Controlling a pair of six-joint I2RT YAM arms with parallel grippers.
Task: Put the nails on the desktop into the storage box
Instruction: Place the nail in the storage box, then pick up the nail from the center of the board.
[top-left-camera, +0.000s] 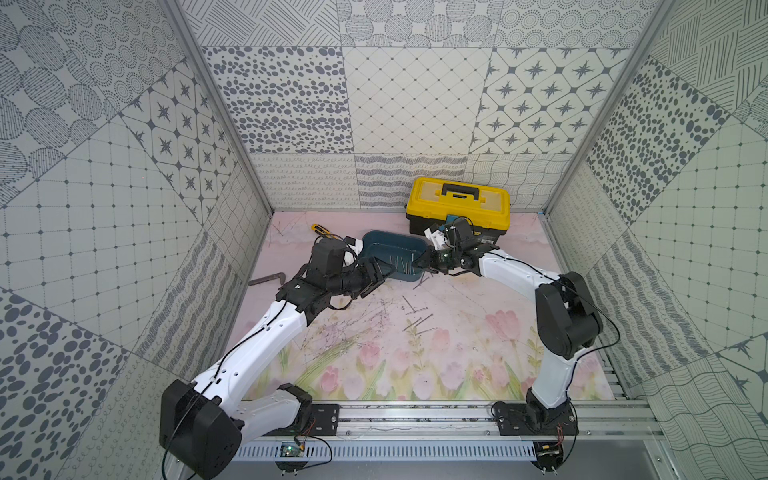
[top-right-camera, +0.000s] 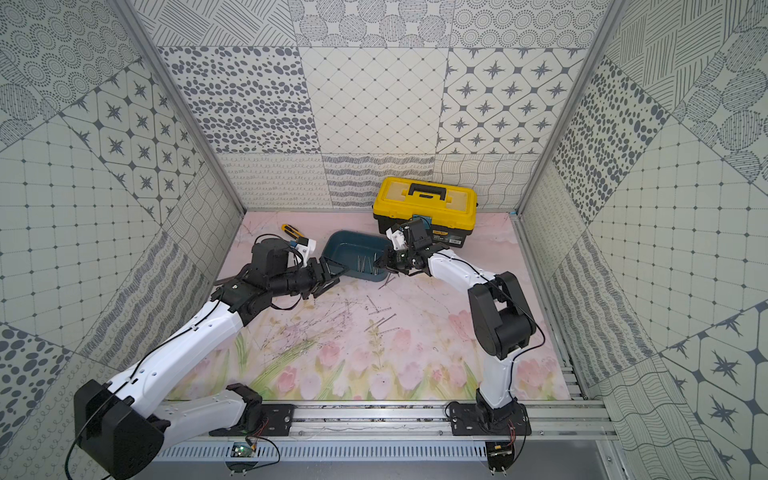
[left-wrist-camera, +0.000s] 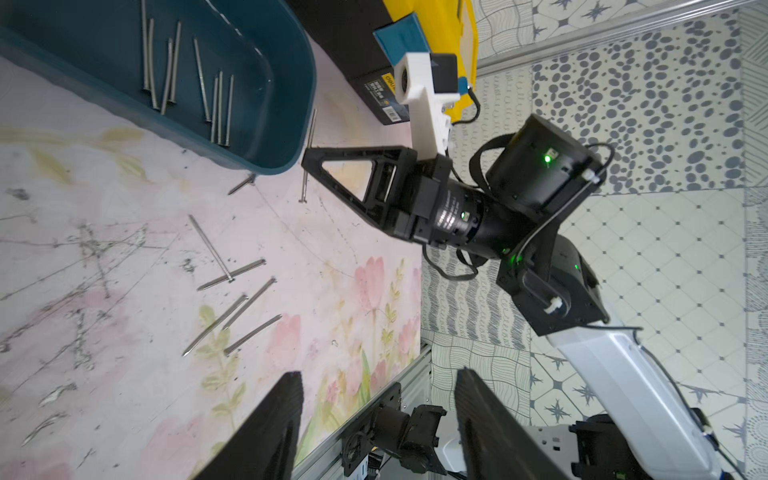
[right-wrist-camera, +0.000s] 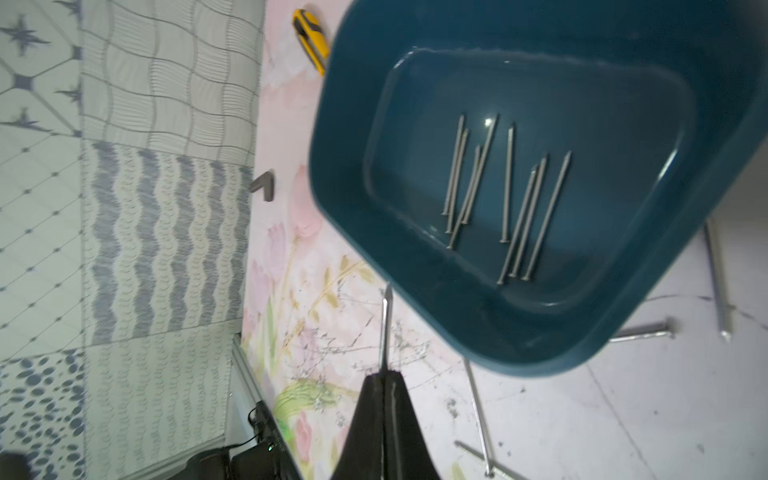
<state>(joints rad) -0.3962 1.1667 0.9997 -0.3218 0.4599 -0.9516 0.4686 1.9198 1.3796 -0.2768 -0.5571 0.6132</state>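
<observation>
The teal storage box (top-left-camera: 390, 236) (top-right-camera: 353, 245) stands on the tulip-printed desktop (top-left-camera: 457, 353) at mid-back. Several nails (right-wrist-camera: 507, 187) (left-wrist-camera: 187, 75) lie inside it. More nails (top-left-camera: 417, 320) (top-right-camera: 380, 318) (left-wrist-camera: 232, 291) lie loose on the desktop in front of the box. My right gripper (top-left-camera: 417, 264) (right-wrist-camera: 384, 376) hovers at the box's right near corner, shut on one nail (right-wrist-camera: 386, 328) (left-wrist-camera: 309, 153) that sticks out past its tips. My left gripper (top-left-camera: 376, 276) (left-wrist-camera: 378, 376) hangs by the box's left near corner, open and empty.
A yellow-and-black toolbox (top-left-camera: 457, 203) (top-right-camera: 424, 203) stands against the back wall behind the box. A yellow utility knife (top-left-camera: 320, 228) (right-wrist-camera: 311, 35) lies at back left. A dark L-shaped bar (top-left-camera: 268, 279) (right-wrist-camera: 264, 185) lies by the left wall. Patterned walls enclose three sides.
</observation>
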